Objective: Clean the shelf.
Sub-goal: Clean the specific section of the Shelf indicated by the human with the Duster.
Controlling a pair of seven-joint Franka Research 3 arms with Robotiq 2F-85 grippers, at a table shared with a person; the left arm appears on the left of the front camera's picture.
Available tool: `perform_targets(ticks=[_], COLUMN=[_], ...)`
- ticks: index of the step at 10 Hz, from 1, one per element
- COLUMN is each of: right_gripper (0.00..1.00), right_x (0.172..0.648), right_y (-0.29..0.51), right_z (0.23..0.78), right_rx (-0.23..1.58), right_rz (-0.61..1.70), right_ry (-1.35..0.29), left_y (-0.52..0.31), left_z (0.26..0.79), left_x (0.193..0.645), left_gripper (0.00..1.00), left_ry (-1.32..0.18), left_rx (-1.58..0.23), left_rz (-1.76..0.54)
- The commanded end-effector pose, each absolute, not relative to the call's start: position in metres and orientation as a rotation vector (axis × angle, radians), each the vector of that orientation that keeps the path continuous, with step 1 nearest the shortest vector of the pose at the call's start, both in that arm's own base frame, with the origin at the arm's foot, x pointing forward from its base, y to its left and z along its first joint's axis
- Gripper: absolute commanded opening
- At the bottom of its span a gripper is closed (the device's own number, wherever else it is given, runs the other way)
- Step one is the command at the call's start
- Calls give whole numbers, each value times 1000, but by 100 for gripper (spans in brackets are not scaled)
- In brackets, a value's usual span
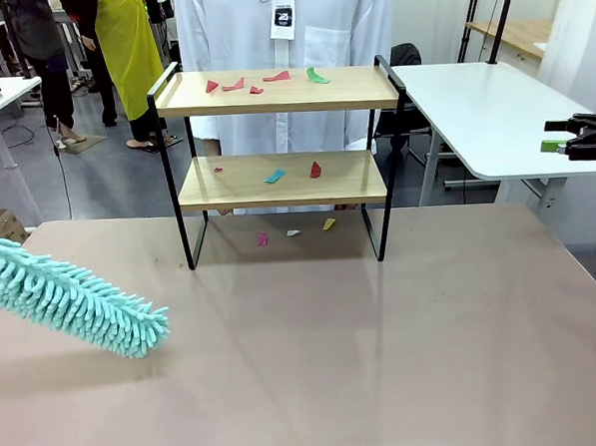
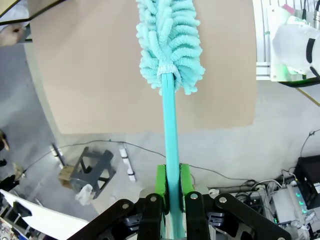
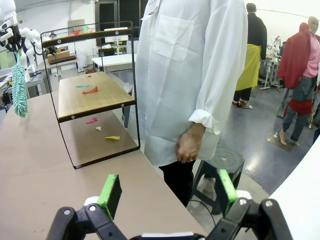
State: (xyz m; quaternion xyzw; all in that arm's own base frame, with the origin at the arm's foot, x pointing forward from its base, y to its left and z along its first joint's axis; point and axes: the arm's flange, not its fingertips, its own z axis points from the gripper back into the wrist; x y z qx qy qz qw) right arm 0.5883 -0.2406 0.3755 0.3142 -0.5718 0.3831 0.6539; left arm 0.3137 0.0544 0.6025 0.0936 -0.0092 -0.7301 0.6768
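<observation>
**A:** Well, how does the small two-tier shelf (image 1: 351, 88) of light wooden boards in a thin black metal frame look?

**B:** Littered. Small coloured paper scraps (image 1: 278, 76) lie on it: red and green ones on the top board, a blue and some red on the lower. Pink, white and yellow ones lie on the large beige tabletop (image 1: 335, 361) underneath. The shelf stands upright near the far edge of that tabletop, with a raised black rail at each end.

**A:** And seen from the fingers?

**B:** It is ahead of the left gripper (image 2: 172, 175) and off towards its left-hand pad, to the side of what that gripper holds. From the right gripper (image 3: 167, 192) it lies ahead and off towards the left-hand pad, seen end-on.

**A:** What are the fingers doing?

**B:** The left green pads (image 2: 160, 182) are clamped on the handle of a fluffy teal microfibre duster (image 2: 170, 40), which runs straight out from between them. Its head hangs above the near part of the tabletop, well apart from the shelf. The right fingers (image 3: 111, 192) stand wide apart with nothing between them.

**A:** Edges? Room to move?

**B:** Open tabletop stretches from the duster head to the shelf's front. The tabletop's edge runs out ahead between the right fingers. A black stool (image 3: 222, 162) stands on the floor ahead of the right-hand pad. Straight ahead of those fingers, just beside the shelf's end, stands a person in a white coat (image 3: 195, 75), one hand (image 3: 189, 145) hanging down. A white table (image 1: 492, 113) stands beyond the tabletop on the right gripper's side.
</observation>
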Motion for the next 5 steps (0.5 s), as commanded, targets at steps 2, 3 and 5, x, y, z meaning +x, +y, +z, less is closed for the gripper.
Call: perform_targets(ticks=[2, 3, 5], right_gripper=[100, 100, 100], right_x=[590, 590, 590], right_y=[-238, -238, -238], right_z=[379, 379, 379], right_rx=[705, 705, 705], right_rz=[874, 874, 874], right_ry=[-1298, -1298, -1298], left_y=[57, 57, 57], left_z=[603, 603, 603], left_x=[315, 315, 315], left_gripper=[13, 13, 13], left_ry=[-23, -23, -23], left_rx=[220, 220, 220], left_rz=[-1645, -1645, -1645])
